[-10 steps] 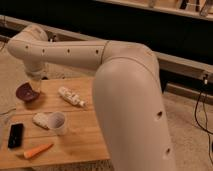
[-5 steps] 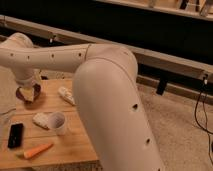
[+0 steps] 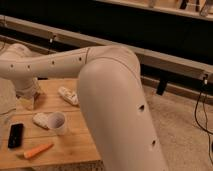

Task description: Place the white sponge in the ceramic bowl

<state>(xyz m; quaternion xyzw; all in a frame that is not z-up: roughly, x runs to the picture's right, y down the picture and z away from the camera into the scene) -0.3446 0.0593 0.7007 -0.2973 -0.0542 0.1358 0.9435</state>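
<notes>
The white sponge (image 3: pixel 40 120) lies on the wooden table (image 3: pixel 75 135), just left of the white mug (image 3: pixel 57 123) and touching it or nearly so. My arm (image 3: pixel 60 62) reaches from the right across to the table's far left. The gripper (image 3: pixel 27 99) hangs at the end of it, well above the table's left rear corner, above and behind the sponge. The ceramic bowl is hidden behind the gripper and wrist.
A white tube with coloured marks (image 3: pixel 67 95) lies behind the mug. A black phone (image 3: pixel 15 135) and an orange carrot (image 3: pixel 37 150) lie near the front left. My big forearm (image 3: pixel 120 110) covers the table's right side. A dark wall with a rail runs behind.
The arm has swung further left and down. The gripper now covers the spot where the bowl showed before. The sponge, mug and other things have not moved.
</notes>
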